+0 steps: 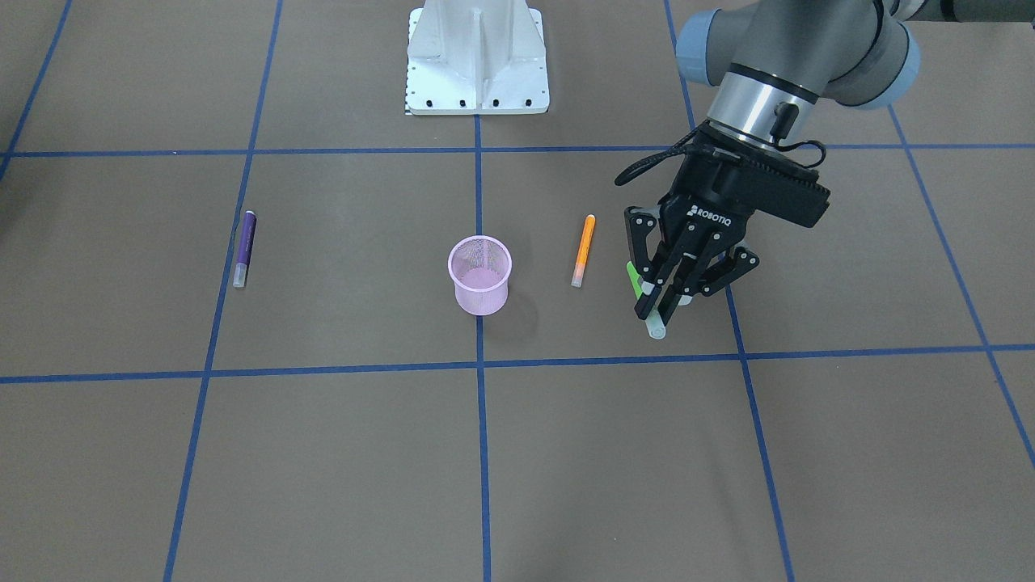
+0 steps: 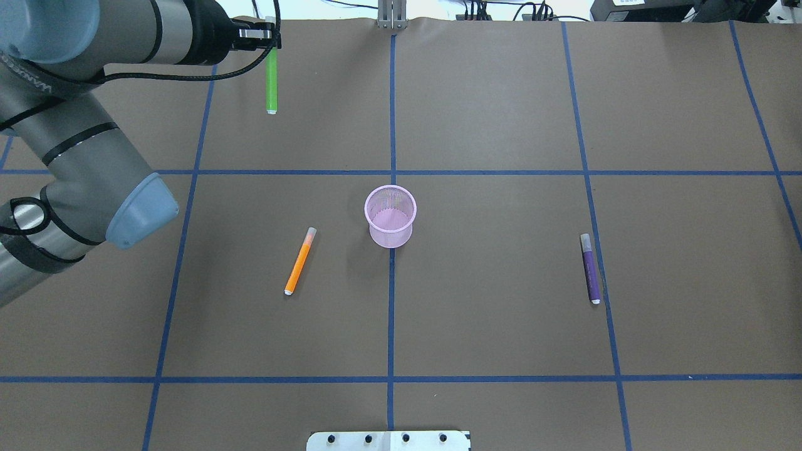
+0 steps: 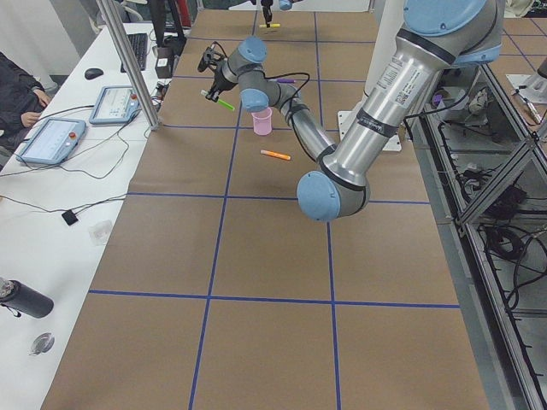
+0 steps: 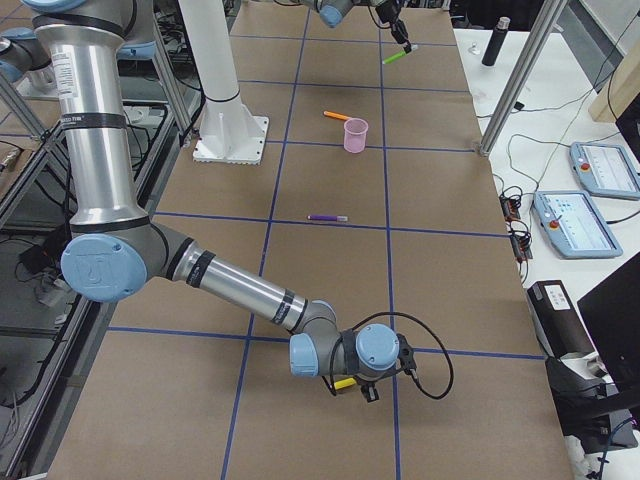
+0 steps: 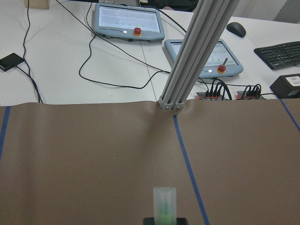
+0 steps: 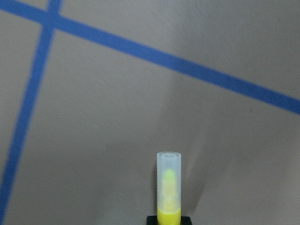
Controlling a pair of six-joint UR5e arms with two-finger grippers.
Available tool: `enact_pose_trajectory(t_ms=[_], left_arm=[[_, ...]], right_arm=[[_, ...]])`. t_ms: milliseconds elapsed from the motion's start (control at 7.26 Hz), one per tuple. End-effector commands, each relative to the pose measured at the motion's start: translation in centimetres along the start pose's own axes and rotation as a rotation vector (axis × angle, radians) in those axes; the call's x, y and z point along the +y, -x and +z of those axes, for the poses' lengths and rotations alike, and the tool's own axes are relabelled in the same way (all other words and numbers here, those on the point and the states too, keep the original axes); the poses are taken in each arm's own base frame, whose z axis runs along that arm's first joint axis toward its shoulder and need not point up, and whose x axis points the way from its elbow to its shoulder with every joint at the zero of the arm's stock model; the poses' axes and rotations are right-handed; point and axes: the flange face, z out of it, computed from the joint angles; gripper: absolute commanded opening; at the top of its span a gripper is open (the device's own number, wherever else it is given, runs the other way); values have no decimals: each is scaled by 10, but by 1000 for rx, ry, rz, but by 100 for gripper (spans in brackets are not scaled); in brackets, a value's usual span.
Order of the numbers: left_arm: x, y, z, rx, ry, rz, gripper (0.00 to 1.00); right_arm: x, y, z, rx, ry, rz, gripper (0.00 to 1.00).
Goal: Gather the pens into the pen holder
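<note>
Overhead exterior: left arm (image 2: 75,156) outstretched, fingers (image 1: 673,297) around green pen (image 2: 271,81)

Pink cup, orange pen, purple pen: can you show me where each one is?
pink cup (image 2: 391,238): overhead view, on its mesh wall below the rim.
orange pen (image 2: 299,263): overhead view, middle of the orange barrel.
purple pen (image 2: 591,274): overhead view, middle of the purple barrel.

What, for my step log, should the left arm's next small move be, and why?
Probably swing the left gripper toward the cup. It is shut on the green pen, well off to the cup's side, and the cup looks empty with its mouth facing up.
</note>
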Motion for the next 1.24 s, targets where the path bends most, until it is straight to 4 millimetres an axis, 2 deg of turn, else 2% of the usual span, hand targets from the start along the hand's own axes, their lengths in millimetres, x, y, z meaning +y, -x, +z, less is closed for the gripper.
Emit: enact_pose_trajectory(t_ms=[0, 138, 276, 413, 551, 689, 827, 1102], left_arm=[[84, -61, 23, 52, -85, 35, 0], [140, -94, 35, 77, -102, 46, 0], [158, -106, 41, 100, -124, 37, 0], [174, -114, 47, 117, -137, 30, 0], [182, -121, 63, 118, -150, 27, 0], [188, -126, 90, 121, -157, 25, 0], [194, -126, 107, 140, -168, 18, 0], [204, -117, 118, 141, -164, 21, 0]], right_arm=[[-36, 48, -59, -16, -129, 38, 0], [-55, 71, -82, -19, -175, 79, 0], [-71, 92, -102, -21, -214, 108, 0], [-79, 101, -112, -22, -233, 100, 0], [-85, 115, -123, -19, -265, 56, 0], [-88, 120, -128, -15, -298, 17, 0], [-89, 123, -130, -13, -317, -6, 0], [-94, 129, -136, -20, -350, -3, 0]])
